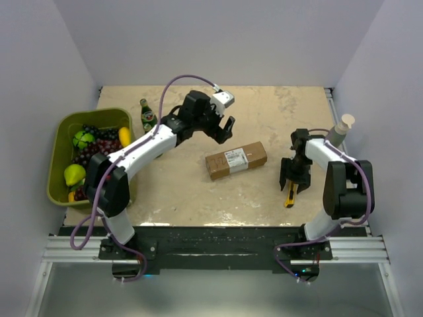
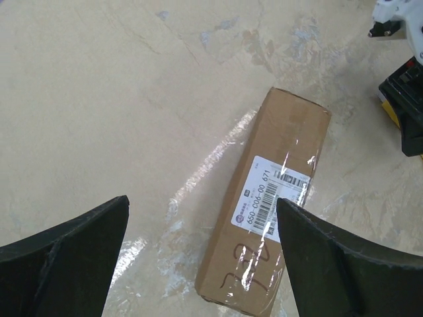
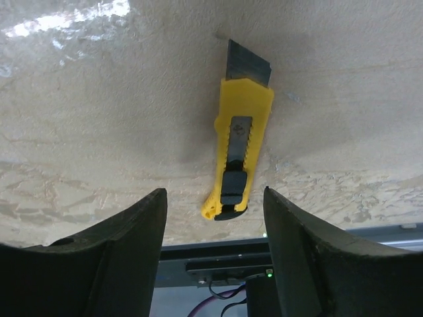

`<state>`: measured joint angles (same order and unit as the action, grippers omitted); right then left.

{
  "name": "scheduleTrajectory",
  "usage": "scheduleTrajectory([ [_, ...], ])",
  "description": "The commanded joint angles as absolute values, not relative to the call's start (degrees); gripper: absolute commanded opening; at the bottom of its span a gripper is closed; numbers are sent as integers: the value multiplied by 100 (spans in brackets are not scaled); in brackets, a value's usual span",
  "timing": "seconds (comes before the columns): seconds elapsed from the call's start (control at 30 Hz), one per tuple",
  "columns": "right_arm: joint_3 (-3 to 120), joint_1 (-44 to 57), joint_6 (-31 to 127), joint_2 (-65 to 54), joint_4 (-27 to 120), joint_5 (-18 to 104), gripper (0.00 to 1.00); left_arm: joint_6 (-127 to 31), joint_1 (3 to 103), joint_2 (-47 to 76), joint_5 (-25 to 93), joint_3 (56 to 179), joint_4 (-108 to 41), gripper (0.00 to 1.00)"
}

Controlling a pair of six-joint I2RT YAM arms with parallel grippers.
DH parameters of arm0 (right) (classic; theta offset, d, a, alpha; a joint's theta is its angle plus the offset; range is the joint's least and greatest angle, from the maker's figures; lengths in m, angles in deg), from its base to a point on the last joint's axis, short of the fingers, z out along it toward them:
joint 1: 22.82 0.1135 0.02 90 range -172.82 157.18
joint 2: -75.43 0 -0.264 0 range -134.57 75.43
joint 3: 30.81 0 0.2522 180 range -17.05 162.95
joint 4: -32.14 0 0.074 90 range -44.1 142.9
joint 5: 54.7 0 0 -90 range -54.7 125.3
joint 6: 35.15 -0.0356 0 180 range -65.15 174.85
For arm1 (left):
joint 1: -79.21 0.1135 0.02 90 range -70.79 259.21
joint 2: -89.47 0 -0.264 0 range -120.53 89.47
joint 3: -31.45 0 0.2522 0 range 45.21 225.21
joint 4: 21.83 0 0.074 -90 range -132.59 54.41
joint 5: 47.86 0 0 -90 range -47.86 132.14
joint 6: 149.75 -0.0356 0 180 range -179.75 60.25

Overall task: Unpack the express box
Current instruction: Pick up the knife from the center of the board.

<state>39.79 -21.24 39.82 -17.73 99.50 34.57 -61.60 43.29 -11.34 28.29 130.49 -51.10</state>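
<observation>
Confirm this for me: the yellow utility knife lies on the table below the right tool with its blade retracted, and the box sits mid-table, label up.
One thing is wrong: the right wrist view shows the yellow utility knife with its blade extended, not retracted. The rest stands: it lies on the table below the right tool, and the express box sits mid-table, label up.

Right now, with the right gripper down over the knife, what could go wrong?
1. The utility knife lies with its blade extended. The right gripper flanks the middle of its handle, but the knife might still pivot or slip when grasped.
2. The express box lies loose and the left gripper hangs open above it, so a cut could push the box away.
</observation>
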Motion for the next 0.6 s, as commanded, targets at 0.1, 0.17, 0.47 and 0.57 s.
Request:
scheduleTrajectory([
  [0.1,3894,-2098,3797,-2177,9723,3354,58,-6019,4634,-878,2957,13178,-4948,98],
  [0.17,3894,-2098,3815,-2265,9644,3380,55,-6019,4696,-922,2966,13231,-4948,98],
  [0.47,3797,-2107,3876,-2151,9451,3661,42,-6019,4766,-1125,2992,13460,-4904,98],
  [0.57,3744,-2063,3841,-2133,9345,3697,38,-6019,4766,-1186,3019,13495,-4869,98],
])
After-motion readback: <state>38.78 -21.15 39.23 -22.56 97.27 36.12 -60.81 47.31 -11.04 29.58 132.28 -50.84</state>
